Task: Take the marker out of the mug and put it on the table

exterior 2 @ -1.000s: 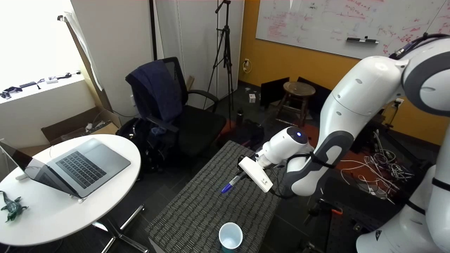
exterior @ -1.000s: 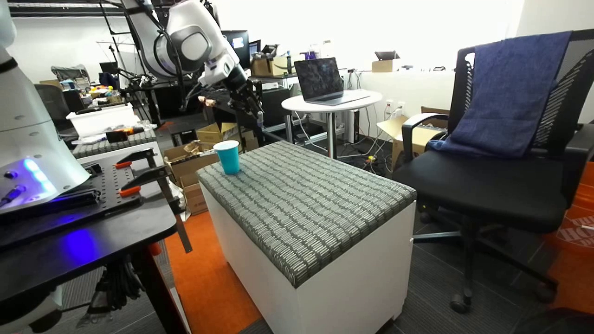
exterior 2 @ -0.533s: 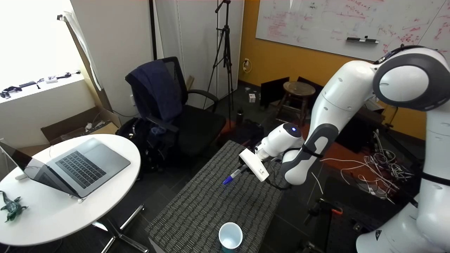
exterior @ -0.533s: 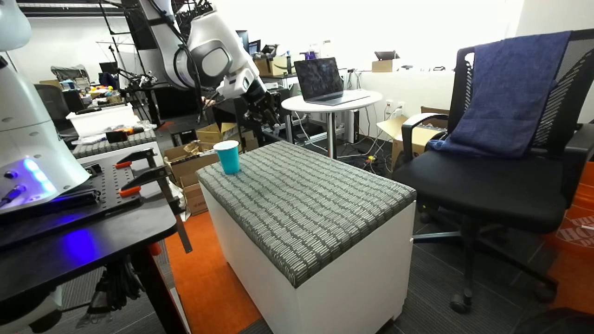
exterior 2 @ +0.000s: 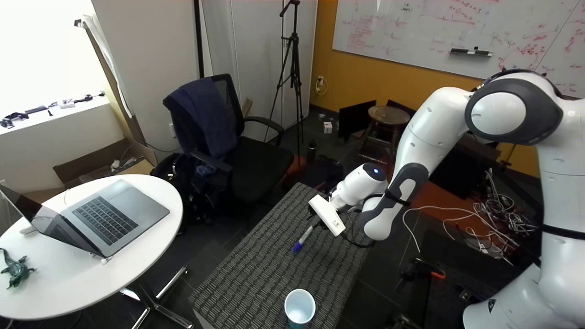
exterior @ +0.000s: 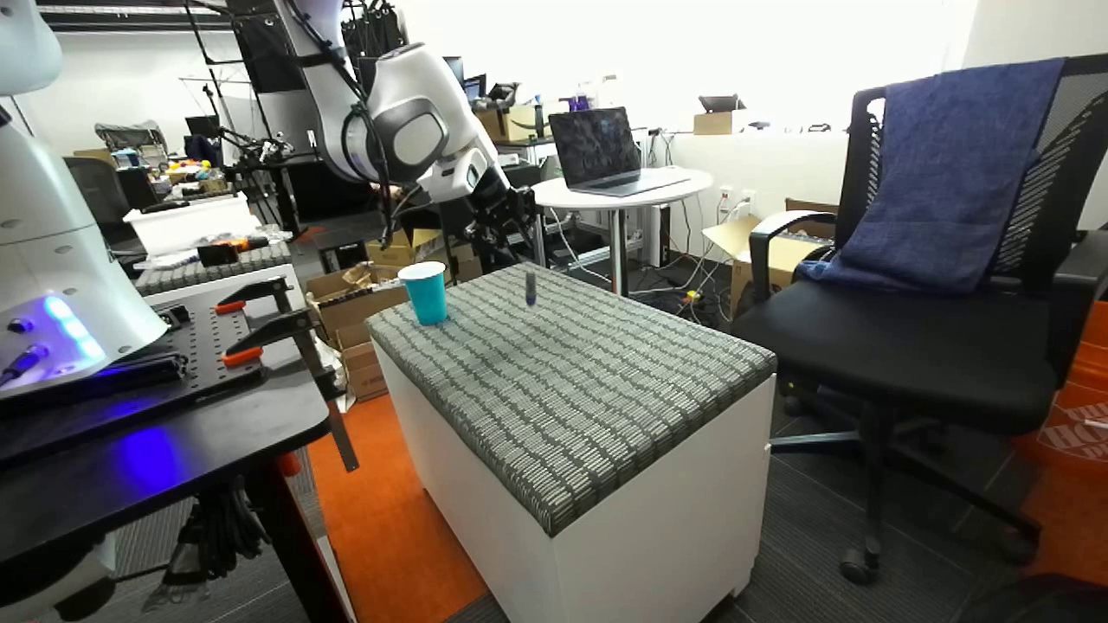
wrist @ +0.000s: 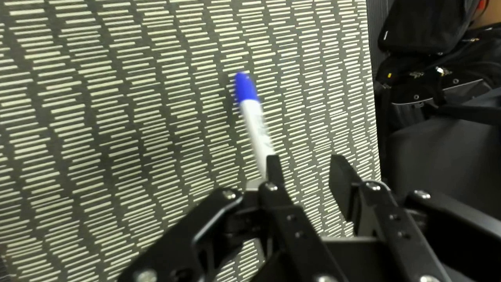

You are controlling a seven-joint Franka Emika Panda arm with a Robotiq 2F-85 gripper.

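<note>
The teal mug (exterior: 428, 298) stands upright on the grey woven top of the white table (exterior: 571, 381); in an exterior view it shows from above (exterior 2: 300, 308), with no marker seen in it. The marker, white with a blue cap, is blurred and seems to be in mid-air just over the tabletop, below the gripper; it shows in both exterior views (exterior: 531, 289) (exterior 2: 302, 239). In the wrist view the marker (wrist: 254, 123) lies beyond the left finger, not between the fingers. My gripper (wrist: 305, 164) is open with a gap between its fingers, above the table's far part.
A round white table (exterior: 558, 197) with a laptop (exterior: 606, 156) stands behind the table. A black office chair (exterior: 900, 346) is beside it. The black desk (exterior: 286, 415) with clamps at the robot's base stands near the mug's side.
The gripper moved over the table and lower, with the marker in its grip until half a second ago. Now the fingers are apart and the marker is loose below them. The mug has not moved.
</note>
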